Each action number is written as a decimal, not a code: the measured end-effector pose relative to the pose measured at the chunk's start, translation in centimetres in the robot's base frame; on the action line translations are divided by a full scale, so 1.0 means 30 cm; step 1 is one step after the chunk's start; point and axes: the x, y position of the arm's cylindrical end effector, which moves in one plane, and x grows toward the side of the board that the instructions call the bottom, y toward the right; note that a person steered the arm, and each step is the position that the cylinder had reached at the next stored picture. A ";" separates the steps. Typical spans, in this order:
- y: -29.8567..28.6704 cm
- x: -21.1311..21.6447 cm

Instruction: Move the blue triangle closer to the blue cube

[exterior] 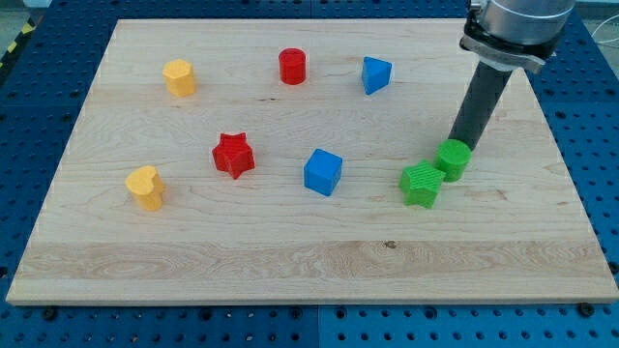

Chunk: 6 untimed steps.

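The blue triangle (375,74) lies near the view's top, right of centre. The blue cube (322,172) sits in the middle of the board, below and left of the triangle. My tip (456,141) stands at the view's right, just behind the green cylinder (453,159), well to the right of and below the blue triangle. It is apart from both blue blocks.
A green star-like block (421,184) touches the green cylinder's left side. A red cylinder (292,67) is left of the triangle. A red star (233,155), a yellow hexagon-like block (179,77) and a yellow heart-like block (145,188) lie on the wooden board (290,261) at the left.
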 end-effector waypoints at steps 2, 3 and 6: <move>-0.040 0.008; -0.038 -0.030; -0.127 -0.413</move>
